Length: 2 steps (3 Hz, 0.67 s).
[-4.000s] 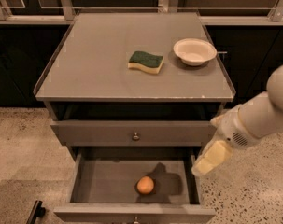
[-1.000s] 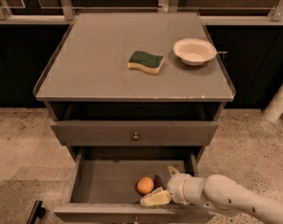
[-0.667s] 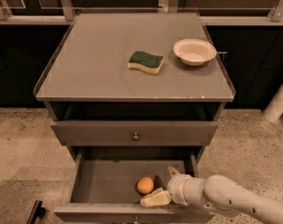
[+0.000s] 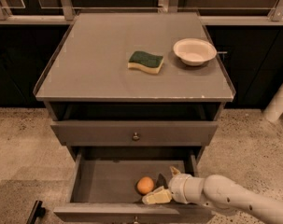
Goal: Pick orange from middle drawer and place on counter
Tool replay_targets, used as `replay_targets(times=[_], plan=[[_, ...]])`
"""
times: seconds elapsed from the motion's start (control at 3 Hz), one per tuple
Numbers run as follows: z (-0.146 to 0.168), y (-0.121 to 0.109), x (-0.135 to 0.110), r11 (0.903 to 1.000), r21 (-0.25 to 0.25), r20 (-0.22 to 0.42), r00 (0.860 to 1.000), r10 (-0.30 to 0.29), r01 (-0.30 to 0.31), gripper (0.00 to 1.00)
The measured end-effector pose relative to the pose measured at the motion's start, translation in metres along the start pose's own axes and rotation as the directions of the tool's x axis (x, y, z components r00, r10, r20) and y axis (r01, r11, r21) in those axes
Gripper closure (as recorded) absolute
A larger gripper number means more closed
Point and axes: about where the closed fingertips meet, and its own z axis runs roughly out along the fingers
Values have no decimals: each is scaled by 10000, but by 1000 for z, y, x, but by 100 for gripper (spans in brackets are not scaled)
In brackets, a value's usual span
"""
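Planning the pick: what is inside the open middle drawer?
The middle drawer holds the orange, the gripper right beside it. The arm covers the right front corner, so anything there is hidden.

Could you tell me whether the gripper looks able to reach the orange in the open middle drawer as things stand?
Probably yes. The gripper sits inside the middle drawer, just right of the orange, with nothing lying between them, and the drawer stands well out from under the counter.

Camera looks down from front over counter (image 4: 94, 69), gripper fingers (image 4: 156, 197) in middle drawer (image 4: 103, 181).
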Motion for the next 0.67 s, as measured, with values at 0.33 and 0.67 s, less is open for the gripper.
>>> replay_targets(times=[0.33, 0.67], plan=[[19, -17, -6, 9995, 96, 151, 9994, -303, 301, 0], [41, -26, -9, 9989, 233, 497, 9978, -430, 419, 0]])
